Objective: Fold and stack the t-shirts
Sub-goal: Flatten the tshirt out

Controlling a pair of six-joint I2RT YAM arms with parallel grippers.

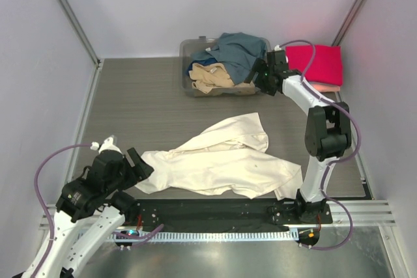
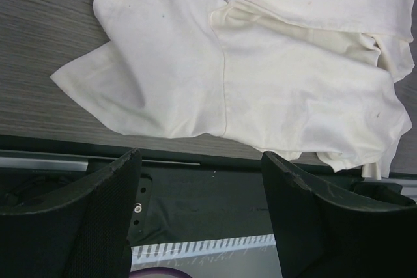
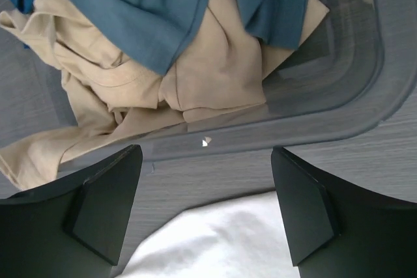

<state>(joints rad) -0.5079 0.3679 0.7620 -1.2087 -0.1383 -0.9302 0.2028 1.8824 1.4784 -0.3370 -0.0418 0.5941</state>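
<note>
The large cream t-shirt (image 1: 228, 157) lies crumpled and partly spread on the table's near middle; it also shows in the left wrist view (image 2: 260, 76) and at the bottom of the right wrist view (image 3: 215, 239). My left gripper (image 1: 140, 166) is open and empty, just off the shirt's left sleeve, over the dark base rail (image 2: 201, 157). My right gripper (image 1: 257, 77) is open and empty at the bin's near right edge (image 3: 207, 154). A slate-blue shirt (image 3: 130, 4) and a tan shirt (image 3: 208, 69) lie bunched in the bin. A folded magenta-red shirt (image 1: 319, 63) lies on a salmon-pink one (image 1: 329, 87) at the back right.
The clear plastic bin (image 1: 187, 49) stands at the back centre; its wall shows in the right wrist view (image 3: 339, 96). The dark base rail (image 1: 215, 213) runs along the table's near edge. Grey walls close in the left, back and right sides.
</note>
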